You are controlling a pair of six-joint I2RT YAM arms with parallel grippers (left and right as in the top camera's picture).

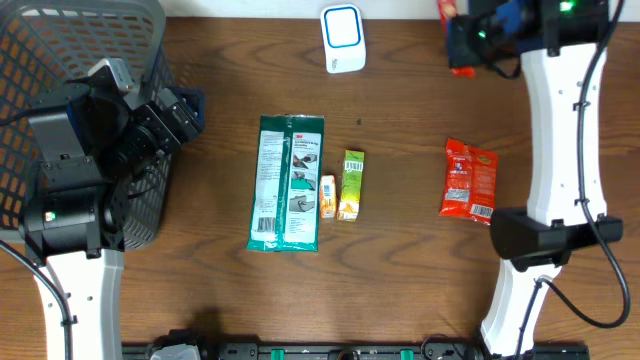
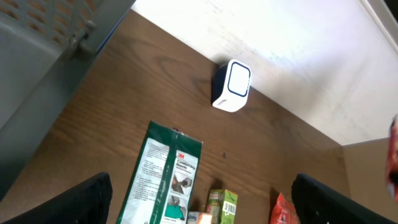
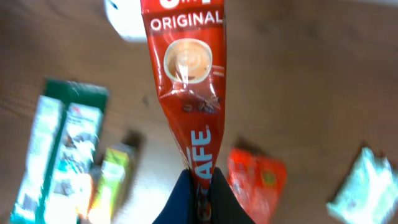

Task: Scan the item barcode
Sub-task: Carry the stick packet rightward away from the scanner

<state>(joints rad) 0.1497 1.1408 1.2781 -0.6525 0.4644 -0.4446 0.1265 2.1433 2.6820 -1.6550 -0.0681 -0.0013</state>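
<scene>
Presently: glossy red foil sachet (image 3: 186,74), slim and crinkled, pinched at one end in right jaws, aloft near boxy white scanner (image 1: 342,38) over woodgrain tabletop (image 1: 400,280); left jaws spread, empty.

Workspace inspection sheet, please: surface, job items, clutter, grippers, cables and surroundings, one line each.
Surface: brown wooden table, no spills seen.
Job's things: red coffee sachet, held up; white box-shaped scanner with a blue-rimmed window near the far edge.
Clutter: green 3M packet, small orange packet, yellow-green carton and red-orange snack packet lying flat; grey mesh basket at the left.
Grippers: left gripper open, empty, beside the basket; right gripper shut on one end of the sachet.
Cables: black cable along the right arm.
Surroundings: pale surface beyond the table's far edge.
</scene>
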